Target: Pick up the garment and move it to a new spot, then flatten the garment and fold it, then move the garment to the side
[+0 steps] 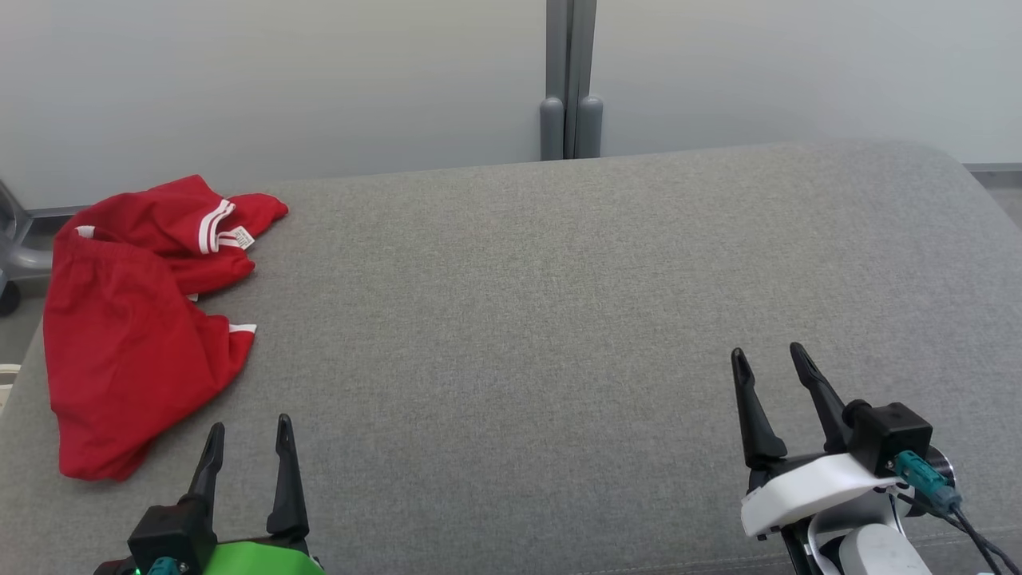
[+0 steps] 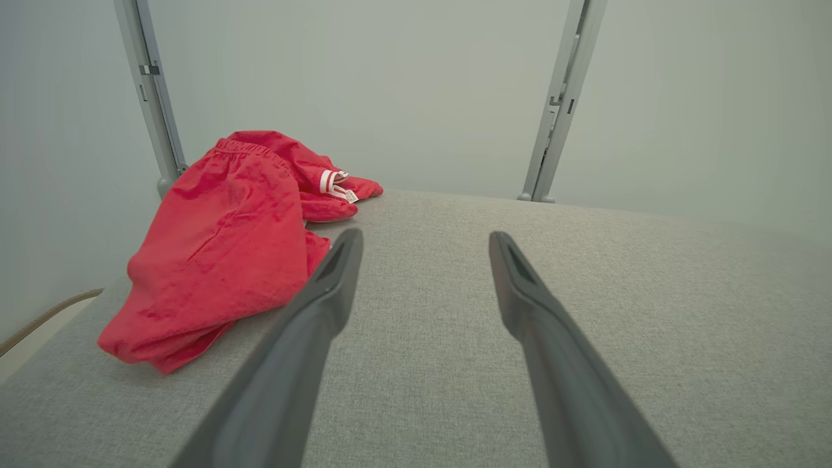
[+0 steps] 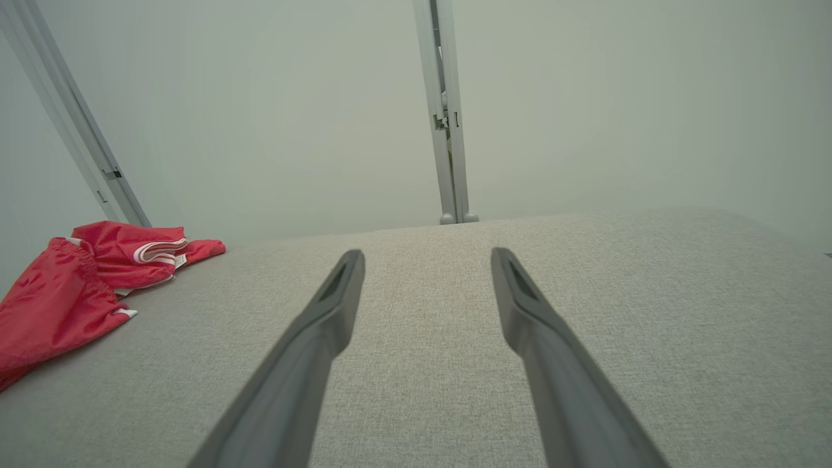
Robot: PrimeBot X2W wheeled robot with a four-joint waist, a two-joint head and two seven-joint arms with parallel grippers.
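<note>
Two grippers spread wide and holding nothing, left gripper (image 1: 249,431) just beside the crumpled red garment (image 1: 128,343), garment lay at the grey cushion's (image 1: 559,319) far-left edge, right gripper (image 1: 770,359) well apart.

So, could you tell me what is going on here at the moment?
A crumpled red garment lies untouched at the left end of a grey padded surface. The left end effector and the right end effector are both open and empty at the near side, the left one closer to the garment. Nothing has been picked up yet.
</note>
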